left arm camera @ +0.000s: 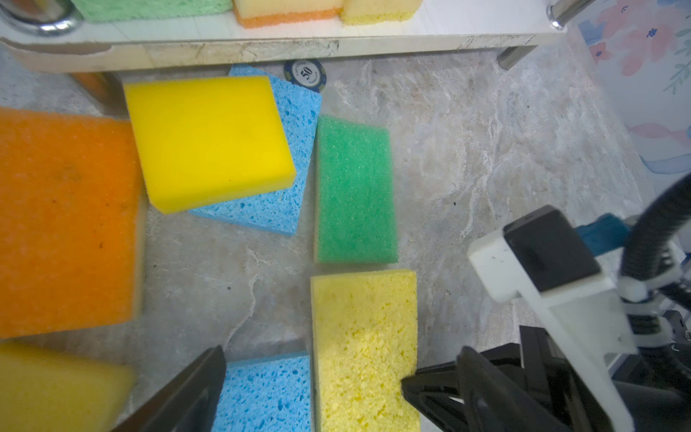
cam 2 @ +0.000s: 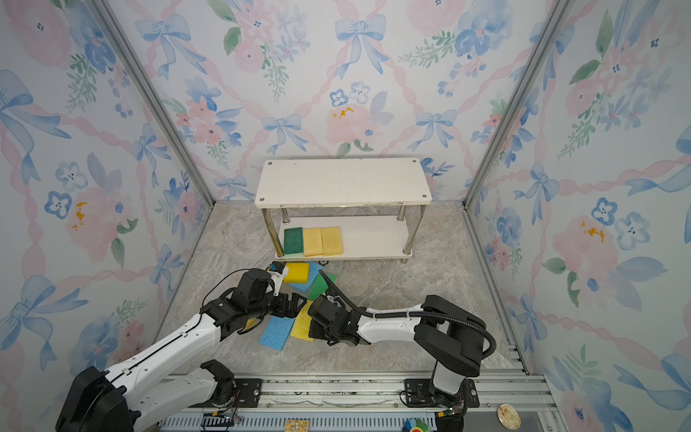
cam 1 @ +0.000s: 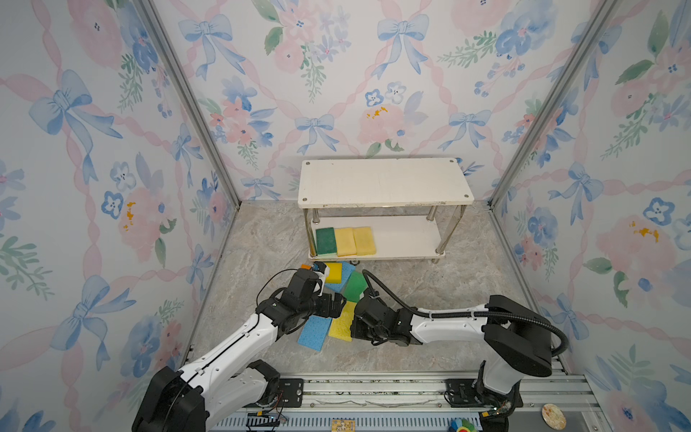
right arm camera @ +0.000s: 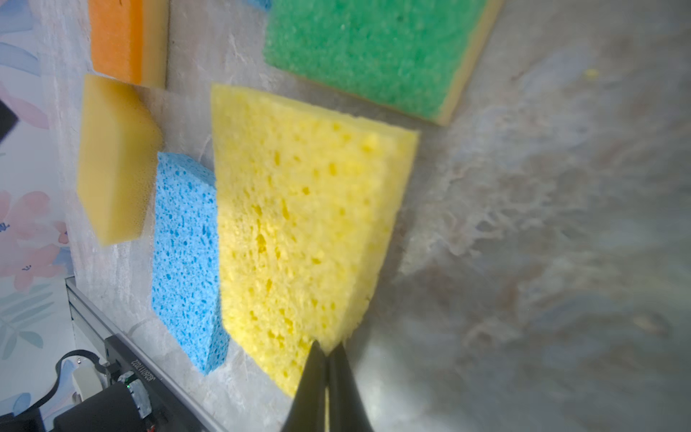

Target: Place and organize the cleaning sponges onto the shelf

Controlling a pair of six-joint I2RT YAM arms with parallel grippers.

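The shelf [cam 1: 407, 235] is standing at the back of the bench [cam 1: 430, 299] and is carrying three of the ten cleaning sponges, lined up side by side at the left end of its lower board: one dark green sponge [cam 1: 325, 241], one yellow sponge [cam 1: 344, 242] and one pale yellow sponge [cam 1: 364, 240]. The other seven are lying on the bench in front of the shelf. These are one orange sponge [left arm camera: 63, 220], one bright yellow sponge [left arm camera: 209, 138] resting on one blue sponge [left arm camera: 295, 157], one light green sponge [left arm camera: 355, 190], one porous yellow sponge [right arm camera: 299, 209], a second blue sponge [right arm camera: 183, 243] touching its long side, and one tan sponge [right arm camera: 112, 157]. The right claw [right arm camera: 328, 349] is clamping the edge of the porous yellow sponge, its jaws pinched nearly together. The left claw [left arm camera: 342, 355] is hovering above the second blue sponge and the porous yellow sponge, with its jaws standing wide apart and gripping nothing. One poker chip [left arm camera: 306, 74] marked 50 is lying at the shelf's front edge.
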